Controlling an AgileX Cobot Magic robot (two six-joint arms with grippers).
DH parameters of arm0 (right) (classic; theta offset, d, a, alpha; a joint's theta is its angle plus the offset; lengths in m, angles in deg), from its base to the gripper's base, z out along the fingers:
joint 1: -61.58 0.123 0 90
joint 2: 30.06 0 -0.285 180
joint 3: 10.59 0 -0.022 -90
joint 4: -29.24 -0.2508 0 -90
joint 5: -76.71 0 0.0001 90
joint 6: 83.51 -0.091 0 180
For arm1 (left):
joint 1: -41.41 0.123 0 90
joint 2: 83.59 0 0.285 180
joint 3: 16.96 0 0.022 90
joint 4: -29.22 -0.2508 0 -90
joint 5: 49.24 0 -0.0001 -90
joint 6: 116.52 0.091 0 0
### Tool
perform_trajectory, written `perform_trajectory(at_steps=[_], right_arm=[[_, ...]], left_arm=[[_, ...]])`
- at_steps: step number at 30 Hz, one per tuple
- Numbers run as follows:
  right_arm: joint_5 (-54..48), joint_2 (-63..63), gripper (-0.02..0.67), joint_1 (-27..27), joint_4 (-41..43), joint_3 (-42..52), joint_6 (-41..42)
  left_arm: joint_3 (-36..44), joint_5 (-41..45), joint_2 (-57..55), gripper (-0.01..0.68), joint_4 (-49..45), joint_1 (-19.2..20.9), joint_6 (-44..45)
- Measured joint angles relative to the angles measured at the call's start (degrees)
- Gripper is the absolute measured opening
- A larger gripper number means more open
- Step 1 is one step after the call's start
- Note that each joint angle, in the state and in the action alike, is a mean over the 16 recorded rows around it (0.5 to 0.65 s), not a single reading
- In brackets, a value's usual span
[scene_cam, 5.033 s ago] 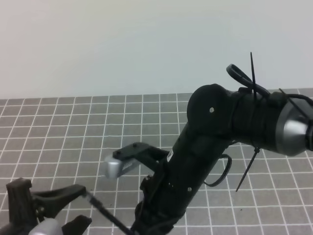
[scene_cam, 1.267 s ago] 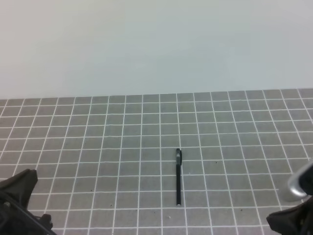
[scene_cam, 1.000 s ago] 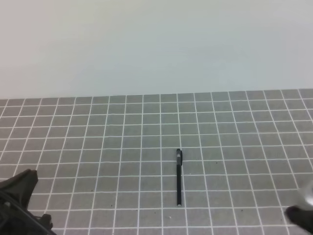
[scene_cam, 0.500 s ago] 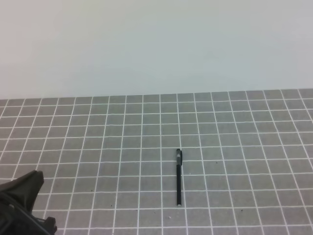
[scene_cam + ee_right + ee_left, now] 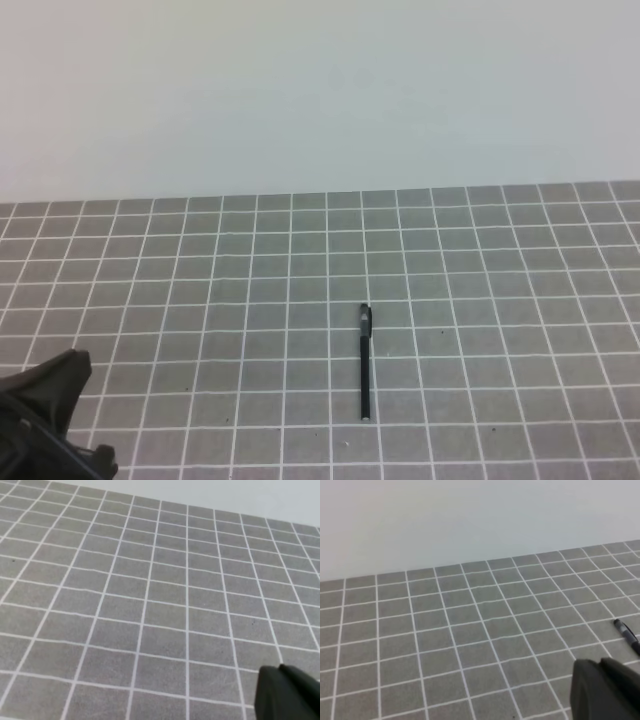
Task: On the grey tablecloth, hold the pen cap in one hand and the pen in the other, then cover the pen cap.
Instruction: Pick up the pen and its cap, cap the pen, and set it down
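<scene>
At the near left corner of the grey tablecloth [image 5: 200,270] in the high view, a black piece of the left arm [image 5: 45,425] juts into the picture, resting low over the cloth and well apart from everything else. In the left wrist view the left gripper [image 5: 605,690] shows as a dark blunt mass at the lower right of the picture, its jaws drawn fully together with nothing between them. The pen [image 5: 366,365] lies flat on the cloth to the right of that arm, near the middle of the near half, running straight from the far side toward the near edge. The pen cap [image 5: 365,318] sits on its far end, so the two form one black stick, with a small pale spot at the near end. From the left wrist view only the capped far end of the pen [image 5: 627,635] appears, at the right edge, just beyond the closed claw and not touching it. In the right wrist view the right gripper [image 5: 287,692] is a dark shape at the lower right, likewise closed tight and empty, over bare grid squares.
</scene>
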Motion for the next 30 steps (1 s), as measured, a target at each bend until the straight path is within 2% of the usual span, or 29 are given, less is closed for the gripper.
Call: perform_trajectory(at_steps=[18, 30], right_arm=[[1.3, 0.1, 0.0, 0.0, -0.4, 0.7, -8.7], [1.7, 0.0, -0.002, 0.0, -0.6, 0.6, -9.2]], left_arm=[[0.2, 0.0, 0.0, -0.001, 0.0, 0.0, 0.0], [0.3, 0.0, 0.0, -0.001, 0.0, 0.0, 0.0]])
